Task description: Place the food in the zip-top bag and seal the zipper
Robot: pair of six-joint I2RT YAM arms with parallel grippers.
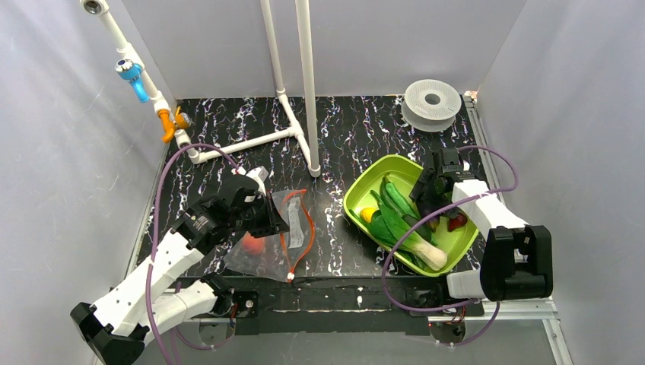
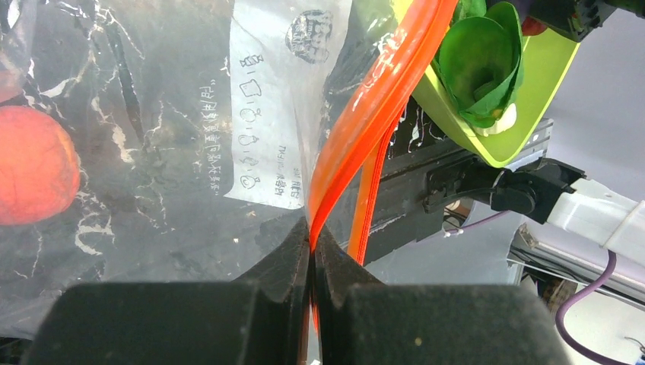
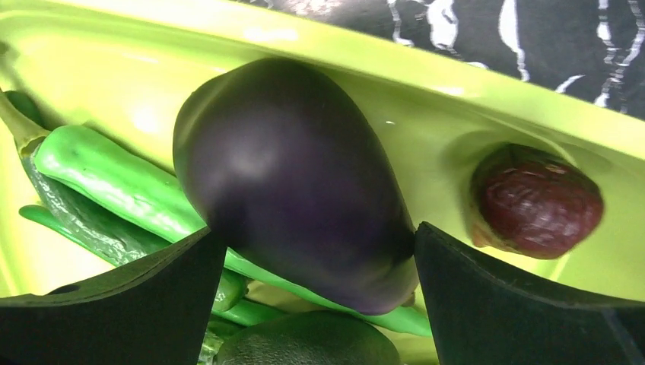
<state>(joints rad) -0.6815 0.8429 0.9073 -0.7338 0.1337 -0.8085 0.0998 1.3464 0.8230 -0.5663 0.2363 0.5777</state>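
Black marbled table [image 1: 342,129]. Lime-green tray [image 1: 363,185] on the R side w/ most of the food in it. Zip-top bag [image 1: 295,204] is held up by its mouth on the L side, well apart from the tray, clear & crinkly. L gripper [image 2: 312,236] is pinched tight on the bag's mouth edge, right at the red-orange zipper [image 2: 373,99], which curves up from the jaws. R gripper [image 3: 316,232] is down in the tray, jaws wide, dark purple eggplant [image 3: 289,175] btwn the fingers; can't tell if they touch it. Bok choy [image 1: 414,243] & green peppers [image 3: 106,175] beside the eggplant. Peach [image 2: 30,175] inside the bag. Yellow piece [image 1: 368,214] at the tray's L end; small red-brown piece [image 3: 536,201] against the tray wall.
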